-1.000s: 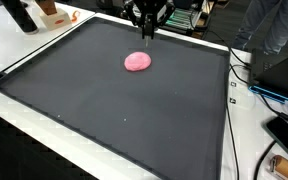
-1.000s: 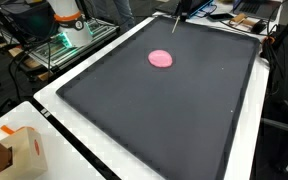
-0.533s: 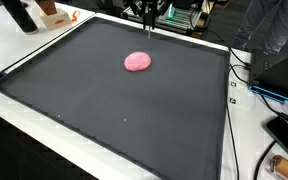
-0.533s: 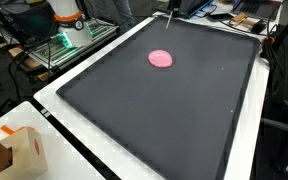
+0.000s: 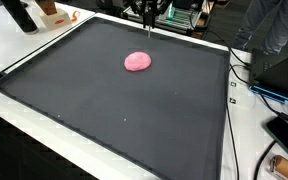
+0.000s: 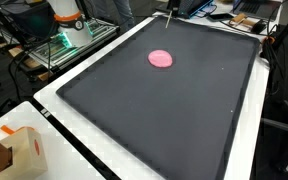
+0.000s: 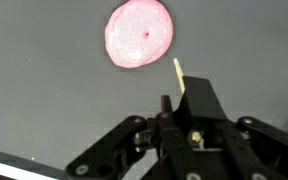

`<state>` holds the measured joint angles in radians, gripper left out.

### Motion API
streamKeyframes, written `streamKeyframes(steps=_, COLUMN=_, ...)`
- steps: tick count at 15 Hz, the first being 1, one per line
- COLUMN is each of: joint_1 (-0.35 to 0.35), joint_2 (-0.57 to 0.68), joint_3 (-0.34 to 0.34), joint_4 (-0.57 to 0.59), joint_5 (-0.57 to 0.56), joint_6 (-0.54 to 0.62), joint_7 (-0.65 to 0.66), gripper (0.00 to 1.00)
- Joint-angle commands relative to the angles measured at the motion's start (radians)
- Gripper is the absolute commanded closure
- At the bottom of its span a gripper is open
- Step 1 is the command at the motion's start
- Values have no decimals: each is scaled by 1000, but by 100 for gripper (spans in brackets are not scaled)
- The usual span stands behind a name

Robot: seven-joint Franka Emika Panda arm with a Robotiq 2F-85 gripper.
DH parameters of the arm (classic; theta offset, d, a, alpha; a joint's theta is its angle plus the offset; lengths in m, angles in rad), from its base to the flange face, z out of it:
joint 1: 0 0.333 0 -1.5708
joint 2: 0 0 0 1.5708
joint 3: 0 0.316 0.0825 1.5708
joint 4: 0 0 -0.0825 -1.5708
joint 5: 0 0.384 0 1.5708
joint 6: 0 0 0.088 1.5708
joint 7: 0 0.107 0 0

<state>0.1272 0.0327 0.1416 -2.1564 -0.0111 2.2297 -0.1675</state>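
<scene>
Thin pale stick (image 5: 150, 30): in an exterior view, it hung upright from the gripper (image 5: 149, 17) over the far edge of the black mat (image 5: 104, 110). A pink disc (image 5: 138, 61) lay flat on the mat, apart from the stick's tip. In an exterior view, the stick (image 6: 168, 19) stood near the mat's far rim, with the disc (image 6: 161, 58) nearer the camera. Wrist view: the fingers were closed on the stick (image 7: 178, 71), which jutted past the fingertips toward the disc (image 7: 139, 32) without touching it.

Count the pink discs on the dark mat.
1: the pink disc lies on the dark mat, apart from the thin stick in the gripper. None looks hidden.
</scene>
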Motion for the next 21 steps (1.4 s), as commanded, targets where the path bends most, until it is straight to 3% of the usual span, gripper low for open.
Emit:
streamKeyframes(steps=1, joint_1=2, joint_2=0, joint_3=-2, joint_4=2, joint_5=0, joint_6=-3, joint_7=0, gripper=94)
streamKeyframes(steps=9, joint_1=-51, joint_2=90, joint_3=-46, joint_4=10, joint_5=81, joint_6=102, joint_7=-54, gripper=94)
streamKeyframes(steps=21, joint_1=-109, joint_2=200, joint_3=-40, joint_4=5, joint_5=199, joint_6=157, joint_7=-139, gripper=94)
